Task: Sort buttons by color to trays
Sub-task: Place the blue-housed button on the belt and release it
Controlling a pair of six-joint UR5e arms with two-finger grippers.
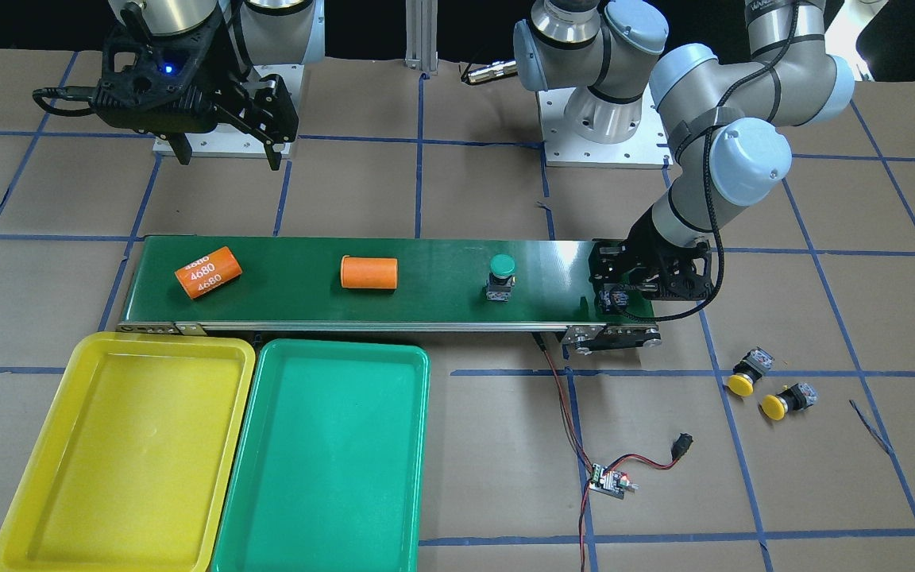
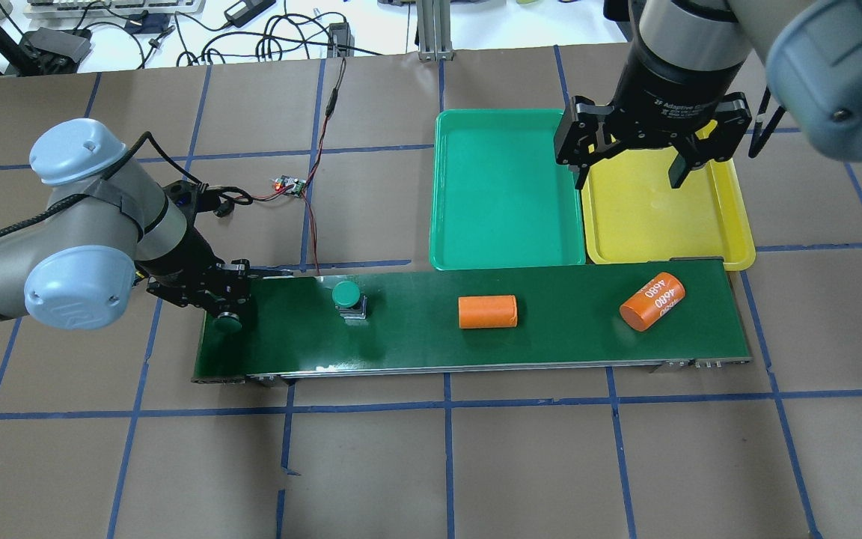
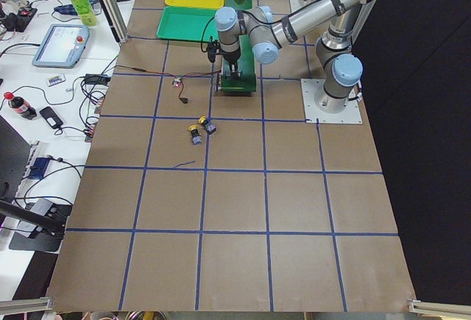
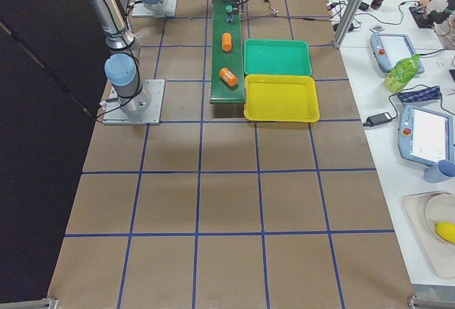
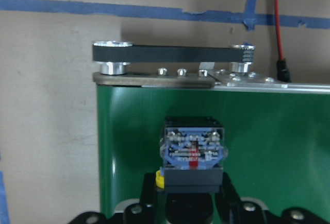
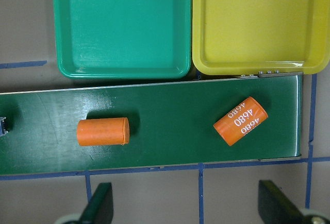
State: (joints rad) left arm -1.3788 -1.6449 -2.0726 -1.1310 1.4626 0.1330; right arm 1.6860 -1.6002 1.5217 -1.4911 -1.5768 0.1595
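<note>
the left gripper [image 2: 227,303] is releasing a green button [image 2: 227,323] at the left end of the conveyor belt [image 2: 551,340]; the right gripper [image 2: 628,180] is hanging high by its right end, fingers [image 2: 676,174] apart

Belt [image 2: 416,340] dark-green, smooth & glossy w/ glare patches; its side rail [image 5: 154,79] & pulleys [image 5: 114,67] bare shiny metal. Yellow tray [image 1: 120,453] & teal tray [image 1: 330,469]: smooth plastic, soft sheen. Table cover [image 2: 536,464] is matt brown, prob. paper or card, w/ blue tape lines [image 2: 449,457]. Plain orange cylinder [image 2: 487,312] looks matt; green button [image 2: 346,293] cap smooth plastic.
</note>
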